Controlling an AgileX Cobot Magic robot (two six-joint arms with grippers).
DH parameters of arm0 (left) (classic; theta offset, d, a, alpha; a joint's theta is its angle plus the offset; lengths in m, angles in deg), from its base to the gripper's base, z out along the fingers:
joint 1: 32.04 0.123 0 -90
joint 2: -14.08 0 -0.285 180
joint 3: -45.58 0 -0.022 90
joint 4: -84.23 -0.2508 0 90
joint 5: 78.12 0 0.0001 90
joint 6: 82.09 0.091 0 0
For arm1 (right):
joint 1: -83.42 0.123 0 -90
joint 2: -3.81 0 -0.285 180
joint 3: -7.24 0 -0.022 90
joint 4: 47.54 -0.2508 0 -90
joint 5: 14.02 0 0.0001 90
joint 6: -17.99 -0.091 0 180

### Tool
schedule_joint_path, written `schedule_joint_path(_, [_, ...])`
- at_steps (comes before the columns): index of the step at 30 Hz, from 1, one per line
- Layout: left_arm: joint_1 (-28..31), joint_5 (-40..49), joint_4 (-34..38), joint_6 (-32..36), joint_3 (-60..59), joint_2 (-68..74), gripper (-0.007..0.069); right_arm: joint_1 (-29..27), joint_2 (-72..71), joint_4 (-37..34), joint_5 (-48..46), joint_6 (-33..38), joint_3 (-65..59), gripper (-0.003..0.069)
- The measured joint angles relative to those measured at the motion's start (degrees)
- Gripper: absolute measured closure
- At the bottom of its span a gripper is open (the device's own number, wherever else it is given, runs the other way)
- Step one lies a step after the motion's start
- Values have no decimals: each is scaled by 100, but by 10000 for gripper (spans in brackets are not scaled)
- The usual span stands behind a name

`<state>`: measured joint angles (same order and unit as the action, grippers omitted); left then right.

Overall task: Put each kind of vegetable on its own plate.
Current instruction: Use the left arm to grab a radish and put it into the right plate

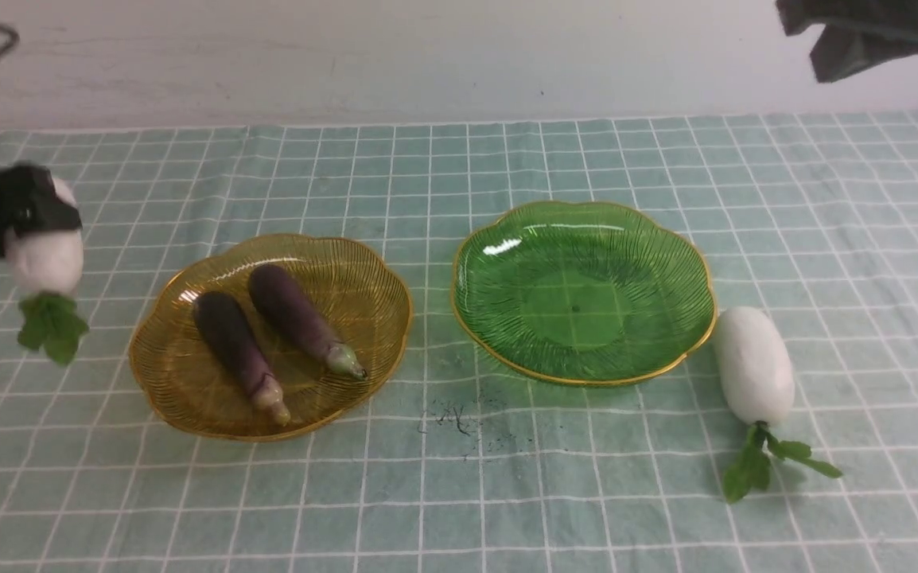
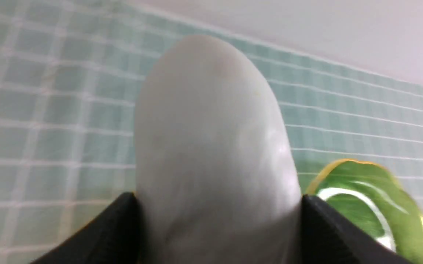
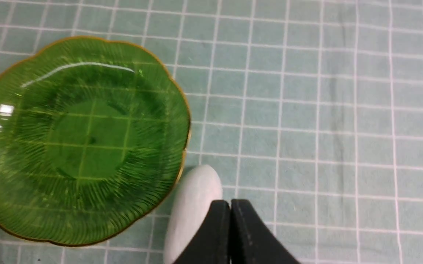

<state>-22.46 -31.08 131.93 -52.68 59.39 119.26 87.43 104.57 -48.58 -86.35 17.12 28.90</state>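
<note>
One radish (image 1: 45, 259) clamped across thick body by left gripper (image 1: 36, 221), 9 o'clock of amber plate (image 1: 188, 382); smooth, rounded, probably slippery. Right gripper (image 3: 230, 227) closed, empty.

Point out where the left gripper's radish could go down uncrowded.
The green plate is bare, between the amber plate and the lying radish. The tablecloth strip on the robot's side of both plates is free too. Crowded: the amber plate, holding two eggplants.

Upper half of radish (image 1: 45, 263) hidden by left tool (image 1: 41, 216), right arm (image 1: 865, 32) cut off at top edge
</note>
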Motion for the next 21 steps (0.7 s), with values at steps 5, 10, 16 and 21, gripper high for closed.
schedule_joint_path(5, [-1317, 60, -258, -403, 753, 336, 135, -348, 114, -406, 7, 87, -733, 610])
schedule_joint_path(10, [-2701, 35, -1268, -994, 1341, 1289, 135, -360, 394, -701, 60, 205, -1449, 441])
schedule_joint_path(16, [-3460, -361, -1837, -1456, 1755, 2473, 135, -352, 1097, -1165, 224, 322, -1812, 160])
schedule_joint_path(21, [-3598, -696, -1844, -1494, 1859, 2885, 135, -223, 1497, -1362, 440, 482, -1823, 67])
